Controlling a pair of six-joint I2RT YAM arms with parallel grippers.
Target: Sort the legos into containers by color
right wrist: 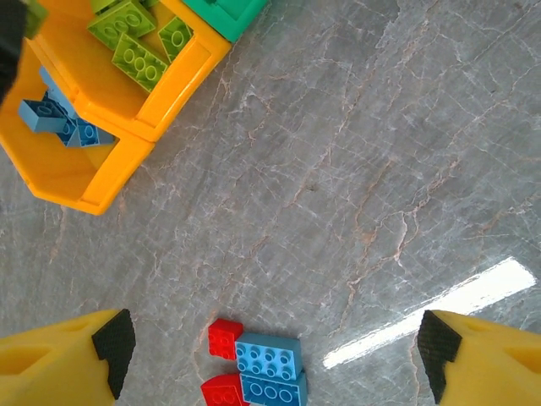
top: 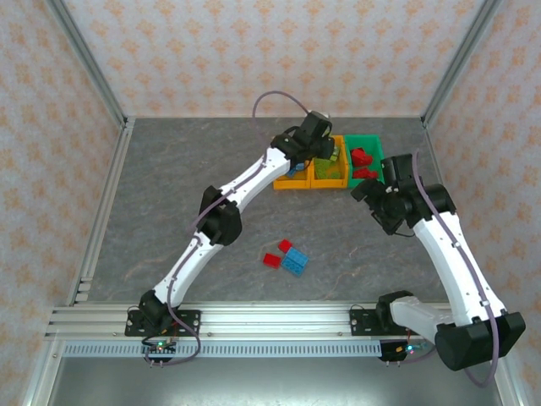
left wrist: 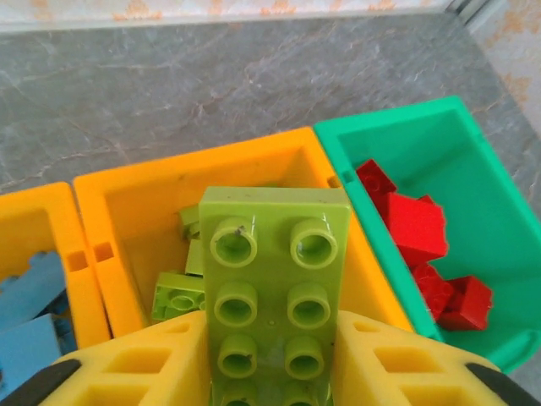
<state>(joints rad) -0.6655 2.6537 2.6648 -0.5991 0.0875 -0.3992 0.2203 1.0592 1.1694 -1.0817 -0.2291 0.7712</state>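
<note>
— Toward the back of the surface (top: 169, 169), what is found?
— Three containers are set side by side, touching. An orange container (left wrist: 34, 203) is loaded with light blue legos (left wrist: 30, 296). A middle orange container (left wrist: 194, 165) is loaded with lime green legos (left wrist: 177, 296). A green container (left wrist: 397, 127) is loaded with red legos (left wrist: 414, 228).
— How is the left gripper (left wrist: 272, 338) seen?
— It is held over the middle orange container, closed on a single lime green lego (left wrist: 275, 254). The lego's long sides are touched by both yellow fingers (left wrist: 152, 364), and its studs are turned toward the wrist camera.
— And the right gripper (right wrist: 277, 342)?
— It is spread wide, with nothing held, above the surface. Below it, two loose red legos (right wrist: 225, 337) and two loose light blue legos (right wrist: 269, 359) are clustered together, well apart from the containers.
</note>
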